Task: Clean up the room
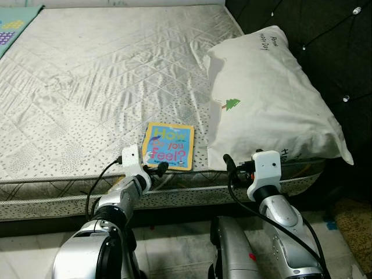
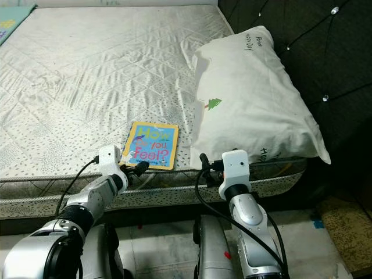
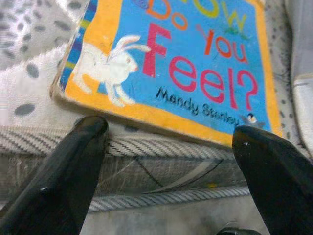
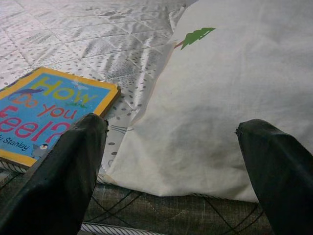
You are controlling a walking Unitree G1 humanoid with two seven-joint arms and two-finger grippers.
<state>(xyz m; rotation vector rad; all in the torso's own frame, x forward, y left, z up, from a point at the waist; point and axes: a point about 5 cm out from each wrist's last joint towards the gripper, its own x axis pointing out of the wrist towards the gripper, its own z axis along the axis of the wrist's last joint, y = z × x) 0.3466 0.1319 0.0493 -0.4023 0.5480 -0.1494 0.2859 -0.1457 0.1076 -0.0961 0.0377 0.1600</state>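
You are facing a bed with a bare quilted mattress, a dark tufted headboard on the right and a white pillow lying against it. The children's board book "How Do You Feel?" lies flat near the mattress's front edge, just beside the pillow's near corner. Your left gripper hovers at that edge, right in front of the book; in the left wrist view its fingers are spread wide on either side of the book's lower border and hold nothing. Your right gripper sits in front of the pillow, fingers also parted wide and empty. The step in hand looks like the approach to pick up the book. Next, you likely need to push the left gripper forward so one finger slides under the cover's near edge, then close. The book lies flat on soft fabric, so getting underneath may be the hard part.
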